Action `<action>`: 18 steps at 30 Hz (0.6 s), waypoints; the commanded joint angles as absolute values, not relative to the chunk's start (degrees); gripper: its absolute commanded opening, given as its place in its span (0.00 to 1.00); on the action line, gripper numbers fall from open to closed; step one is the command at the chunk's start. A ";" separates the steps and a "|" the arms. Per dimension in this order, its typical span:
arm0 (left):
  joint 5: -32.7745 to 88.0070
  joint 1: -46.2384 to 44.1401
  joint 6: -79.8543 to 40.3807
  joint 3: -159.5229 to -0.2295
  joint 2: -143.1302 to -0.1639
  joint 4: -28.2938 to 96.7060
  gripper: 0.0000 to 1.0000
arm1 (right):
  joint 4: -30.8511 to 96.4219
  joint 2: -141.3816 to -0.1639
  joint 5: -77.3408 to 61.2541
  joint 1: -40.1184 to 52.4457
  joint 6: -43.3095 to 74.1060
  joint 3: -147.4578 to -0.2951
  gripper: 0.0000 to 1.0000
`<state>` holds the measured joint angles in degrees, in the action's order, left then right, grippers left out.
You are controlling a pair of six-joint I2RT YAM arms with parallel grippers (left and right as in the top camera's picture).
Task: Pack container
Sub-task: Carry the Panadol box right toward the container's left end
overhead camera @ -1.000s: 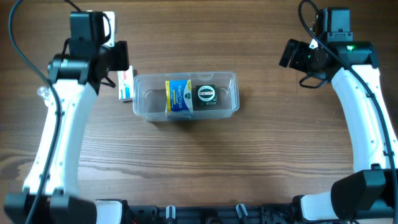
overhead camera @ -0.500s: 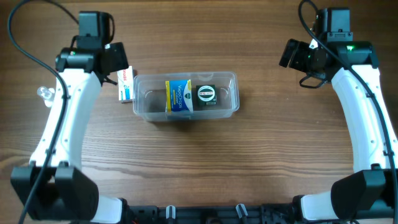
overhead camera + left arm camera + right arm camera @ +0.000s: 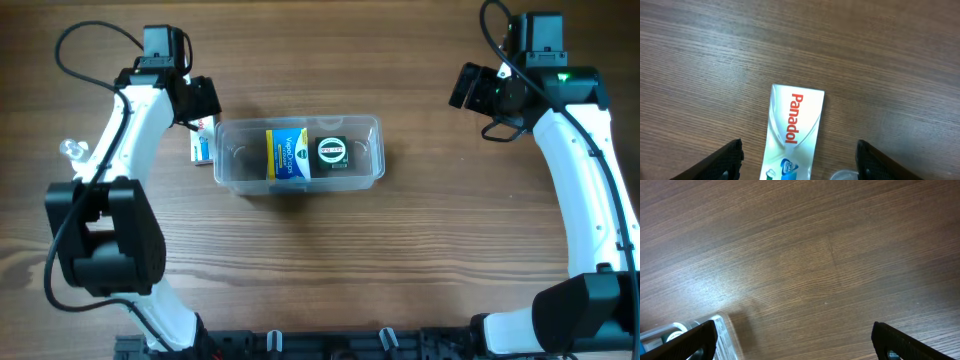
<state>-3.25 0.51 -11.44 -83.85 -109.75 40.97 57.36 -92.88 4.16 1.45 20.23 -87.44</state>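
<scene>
**A:** What does the overhead view give that the wrist views lack?

**B:** The whole table [image 3: 330, 260], the left arm [image 3: 120, 170] and the right arm [image 3: 590, 180]. It also shows the container [image 3: 232, 165] complete, on the wood at upper centre of the frame with its long side running left to right. Inside lie a blue box with a yellow edge [image 3: 288, 153] and, just right of it, a black pack [image 3: 331, 151] with a round white label. The right wrist view catches only a corner of the container, at lower left, and wood.

**A:** And the white box [image 3: 203, 143] outside it?

**B:** From above it sits just beside the container's left end, partly under the left gripper [image 3: 799, 159]. Only the left wrist view shows its red "Panadol" lettering. That view also shows the fingers standing apart on either side of the box, clear of it.

**A:** The right gripper [image 3: 797, 342]?

**B:** Its fingers are spread wide at the bottom corners of its own view, over bare wood. From above it is at upper right, well apart from the container.

**A:** What is unclear?

**B:** The white box's lower end is cut off by the frame. A pale curve at that bottom edge I cannot identify. A small clear thing [image 3: 72, 151] at the overhead's left side is too small to name.
</scene>
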 commanded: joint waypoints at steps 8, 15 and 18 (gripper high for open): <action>-2.39 1.91 -10.28 -84.71 -117.21 39.79 0.74 | 57.19 -93.43 5.10 1.52 19.57 -87.35 1.00; 0.40 3.75 -0.91 -84.71 -117.25 39.20 0.73 | 57.21 -93.43 5.10 1.52 19.57 -87.35 1.00; 0.51 3.77 2.81 -84.71 -117.25 38.41 0.73 | 57.19 -93.43 5.10 1.52 19.59 -87.35 1.00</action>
<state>-0.93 3.51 -2.72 -83.85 -116.62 39.29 57.36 -92.88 4.16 1.45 20.23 -87.44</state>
